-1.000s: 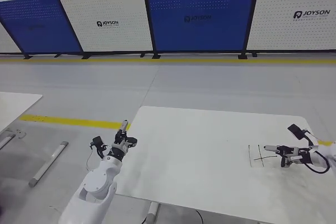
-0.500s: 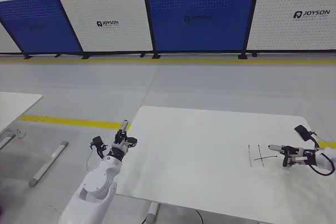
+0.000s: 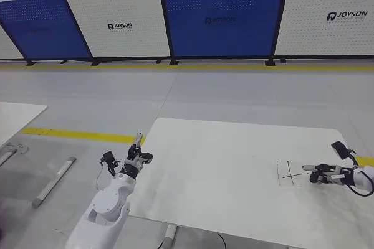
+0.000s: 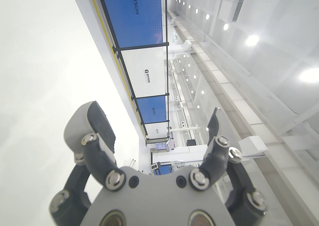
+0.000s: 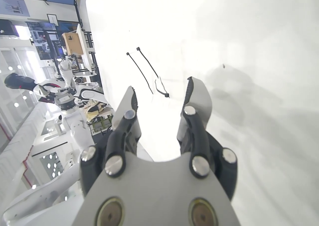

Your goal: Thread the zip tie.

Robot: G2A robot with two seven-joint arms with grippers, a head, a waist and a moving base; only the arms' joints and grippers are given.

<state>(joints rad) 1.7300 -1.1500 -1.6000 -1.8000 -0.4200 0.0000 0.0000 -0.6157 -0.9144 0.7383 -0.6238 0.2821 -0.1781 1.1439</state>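
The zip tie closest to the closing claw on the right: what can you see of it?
The zip tie is a thin black strip, plastic by its look, with a small blocky head at the end nearer the right gripper. Slightly kinked and unthreaded, it lies loose on the white table, just ahead of the closing gripper, which does not touch it.

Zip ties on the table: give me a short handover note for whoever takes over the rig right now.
Left gripper: open, empty, at the edge of the white table, far from the ties.
Right gripper: half open and closing, empty, just short of the ties.
Things: long zip tie and second long zip tie lie side by side on the table; bent zip tie lies across one of them, nearest the right gripper.
Done: nothing; none held, none looks threaded.
Left: grasp one tie, feed its tail through its head.
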